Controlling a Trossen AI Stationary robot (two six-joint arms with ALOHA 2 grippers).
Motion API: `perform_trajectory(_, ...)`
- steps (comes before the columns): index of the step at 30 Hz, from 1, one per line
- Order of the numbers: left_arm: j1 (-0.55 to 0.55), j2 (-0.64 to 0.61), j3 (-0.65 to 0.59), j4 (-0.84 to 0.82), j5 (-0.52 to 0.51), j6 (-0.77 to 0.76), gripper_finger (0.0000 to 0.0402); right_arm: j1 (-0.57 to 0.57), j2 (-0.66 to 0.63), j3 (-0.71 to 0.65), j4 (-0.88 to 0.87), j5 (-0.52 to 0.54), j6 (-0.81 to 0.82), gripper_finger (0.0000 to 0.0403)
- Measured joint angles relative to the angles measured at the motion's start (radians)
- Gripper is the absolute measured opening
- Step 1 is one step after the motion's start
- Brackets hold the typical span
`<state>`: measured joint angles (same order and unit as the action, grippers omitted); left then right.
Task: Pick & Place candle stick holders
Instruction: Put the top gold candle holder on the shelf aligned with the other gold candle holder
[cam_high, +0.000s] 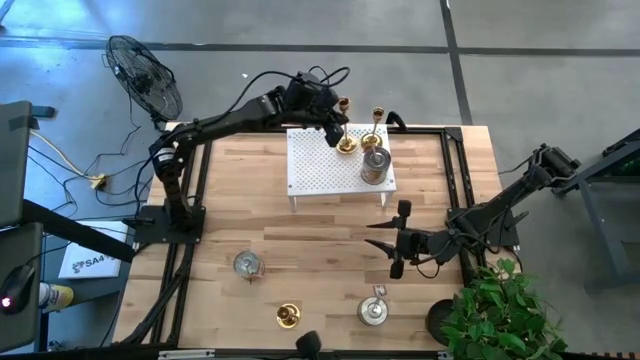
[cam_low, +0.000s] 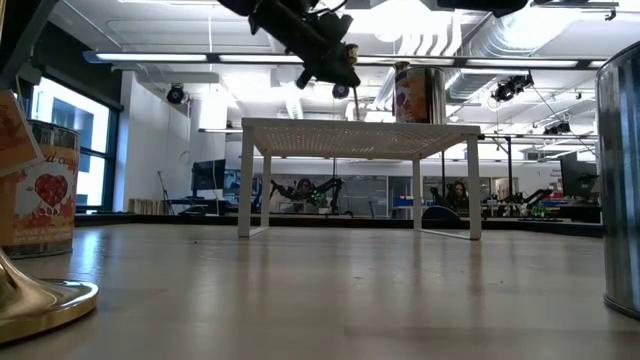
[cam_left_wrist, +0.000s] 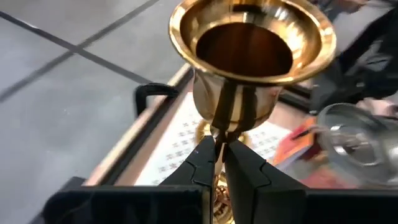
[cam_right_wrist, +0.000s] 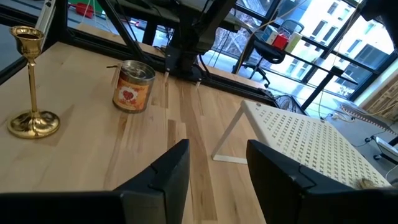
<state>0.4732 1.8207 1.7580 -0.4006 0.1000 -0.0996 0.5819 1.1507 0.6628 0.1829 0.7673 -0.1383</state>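
A white perforated rack (cam_high: 325, 165) stands at the table's far middle. On it stand a silvery can-like holder (cam_high: 375, 166) and a gold candlestick (cam_high: 374, 128). My left gripper (cam_high: 335, 128) is shut on another gold candlestick (cam_left_wrist: 249, 43) over the rack's far edge. Two more can-like holders (cam_high: 247, 264) (cam_high: 373, 309) and a gold candlestick (cam_high: 288, 316) stand on the near part of the table. My right gripper (cam_high: 398, 240) hangs open to the right of them, with nothing between its fingers. My left gripper pinches the slim stem just under the cup (cam_left_wrist: 219, 132) between its two fingertips (cam_left_wrist: 205, 162). The fingers reach in from the table's far left, slanting a little downward, across the stem. The candlestick stays upright, its base (cam_high: 347, 143) over the rack; whether it rests there I cannot tell.
Black frame rails (cam_high: 455, 150) run along the table's sides. A standing fan (cam_high: 145, 75) is off the far left corner. A green plant (cam_high: 500, 312) sits at the near right corner. Bare wood (cam_high: 320, 240) lies between the rack and the near holders.
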Motion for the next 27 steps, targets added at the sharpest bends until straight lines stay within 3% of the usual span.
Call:
perform_trajectory(5,-0.029,0.0,0.028,-0.059,-0.096,0.074,0.0016,0.0,0.0,0.0,0.0,0.0,0.004,0.0153)
perform_trajectory(27,-0.048,0.0,0.043,-0.098,-0.094,0.096,0.0017,0.0,0.0,0.0,0.001,0.0,0.008,0.0154)
